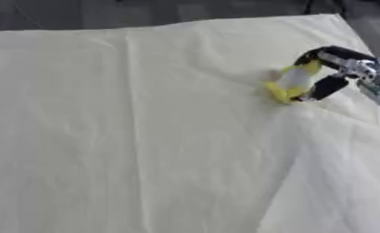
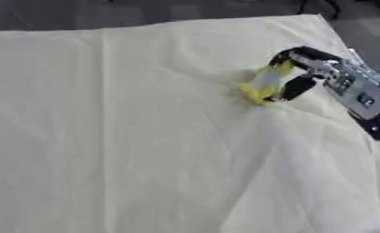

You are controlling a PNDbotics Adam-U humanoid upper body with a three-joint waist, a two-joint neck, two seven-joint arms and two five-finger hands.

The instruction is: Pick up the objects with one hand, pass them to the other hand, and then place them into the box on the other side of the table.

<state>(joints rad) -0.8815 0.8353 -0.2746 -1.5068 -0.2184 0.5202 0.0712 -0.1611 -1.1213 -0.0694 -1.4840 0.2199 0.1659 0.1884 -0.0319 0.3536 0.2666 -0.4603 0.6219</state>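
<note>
Pale yellow cloth [image 1: 145, 136] covers the table from the near edge to the far edge, marked by long straight fold lines running away from the camera. Nearer the right side the cloth rises into soft ridges that lead up toward the working hand.

Further back, right of centre, the right hand [image 2: 300, 75] enters from the right edge, black with silver sections along the forearm. Its fingers [image 1: 328, 53] arch over the top of a small yellow object [image 1: 291, 83] with a pale, whitish middle, while the thumb [image 1: 326, 87] closes in from below; the hand is clamped round the object. The object sits low, at or just above the cloth, and contact with the cloth cannot be determined. A faint shadow lies on the cloth just left of it.

Beyond the far edge of the cloth runs a dark grey floor [image 1: 105, 13].
</note>
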